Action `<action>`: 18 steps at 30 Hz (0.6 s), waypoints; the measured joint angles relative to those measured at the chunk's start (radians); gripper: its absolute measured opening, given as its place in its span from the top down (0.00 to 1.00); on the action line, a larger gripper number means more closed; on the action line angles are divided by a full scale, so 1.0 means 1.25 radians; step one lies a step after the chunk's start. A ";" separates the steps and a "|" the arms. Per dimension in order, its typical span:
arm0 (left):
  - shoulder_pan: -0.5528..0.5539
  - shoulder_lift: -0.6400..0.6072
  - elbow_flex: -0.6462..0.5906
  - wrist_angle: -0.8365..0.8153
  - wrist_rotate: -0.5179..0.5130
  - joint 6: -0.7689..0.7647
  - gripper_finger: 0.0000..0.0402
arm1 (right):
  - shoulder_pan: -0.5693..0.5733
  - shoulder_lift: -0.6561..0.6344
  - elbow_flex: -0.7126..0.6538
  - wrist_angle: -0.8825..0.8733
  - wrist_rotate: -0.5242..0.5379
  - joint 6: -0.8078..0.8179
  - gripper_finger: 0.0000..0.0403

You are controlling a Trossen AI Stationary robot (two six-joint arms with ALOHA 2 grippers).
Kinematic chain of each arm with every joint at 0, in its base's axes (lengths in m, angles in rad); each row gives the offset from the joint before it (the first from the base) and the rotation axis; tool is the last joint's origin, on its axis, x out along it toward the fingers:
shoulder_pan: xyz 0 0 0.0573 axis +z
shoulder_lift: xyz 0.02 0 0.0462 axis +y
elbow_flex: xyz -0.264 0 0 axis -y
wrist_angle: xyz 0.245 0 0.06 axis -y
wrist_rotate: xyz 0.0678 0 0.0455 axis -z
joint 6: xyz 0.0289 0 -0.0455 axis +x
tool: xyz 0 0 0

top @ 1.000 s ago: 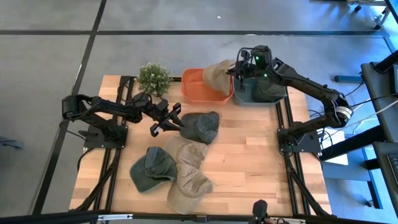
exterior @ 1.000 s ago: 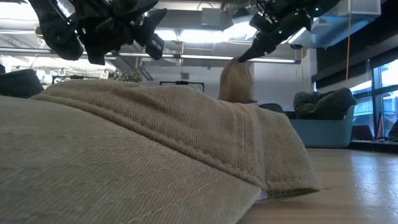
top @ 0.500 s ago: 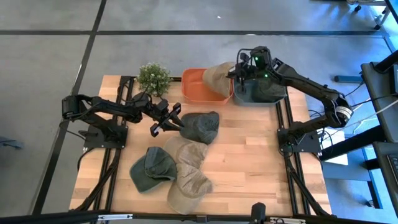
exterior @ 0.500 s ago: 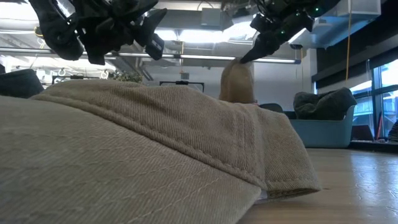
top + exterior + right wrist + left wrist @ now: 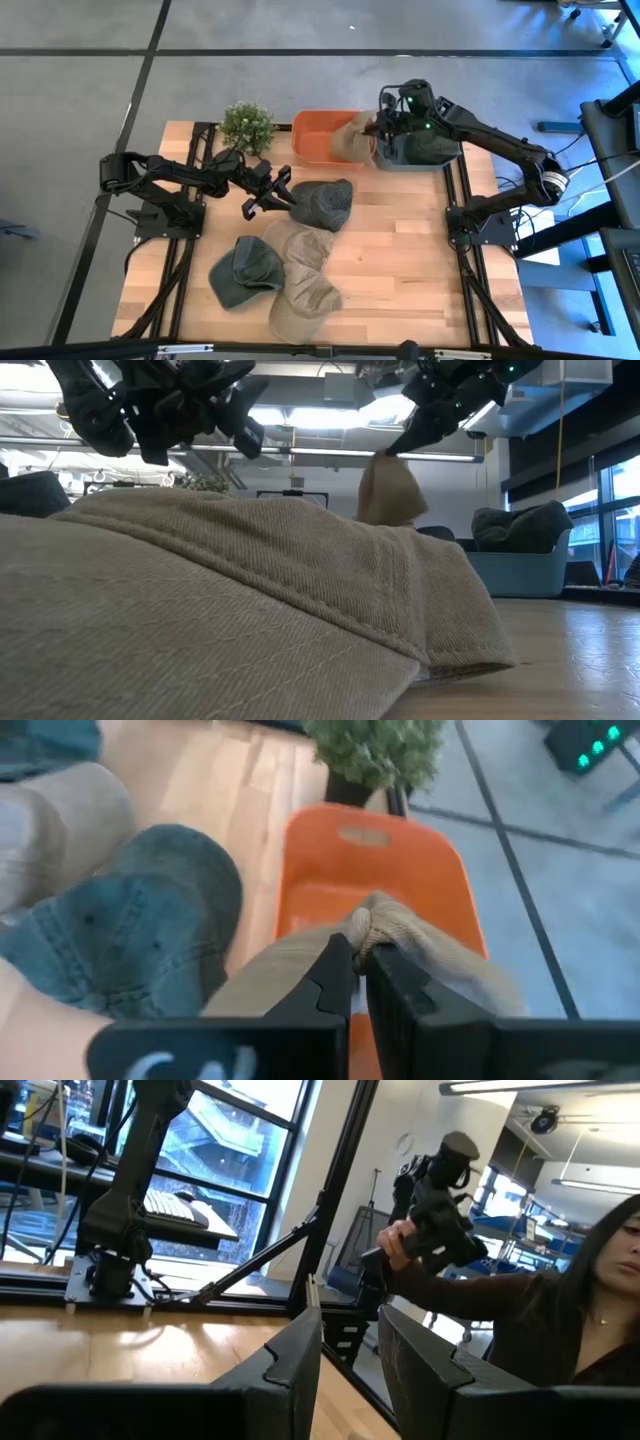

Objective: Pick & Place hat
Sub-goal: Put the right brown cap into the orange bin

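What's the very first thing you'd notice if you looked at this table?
The right gripper dangling a tan hat over the orange bin at the table's far edge, pinching it by a fold of cloth. Then the heap of green and tan hats spread over the middle of the wooden table, with the left gripper hovering beside a green one.

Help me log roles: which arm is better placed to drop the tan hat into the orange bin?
Right. Its end effector is shut on the tan hat above the orange bin; the left end effector hovers by a green hat.
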 joint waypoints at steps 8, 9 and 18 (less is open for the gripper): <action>0.000 0.000 0.000 -0.049 -0.037 0.043 0.75 | -0.020 -0.013 0.000 0.018 0.169 -0.019 0.95; 0.000 0.000 -0.001 -0.054 -0.041 0.043 0.75 | -0.025 -0.013 0.000 0.020 0.168 -0.020 0.95; 0.000 0.000 -0.001 -0.055 -0.042 0.043 0.75 | -0.042 -0.013 -0.018 0.028 0.167 -0.033 0.95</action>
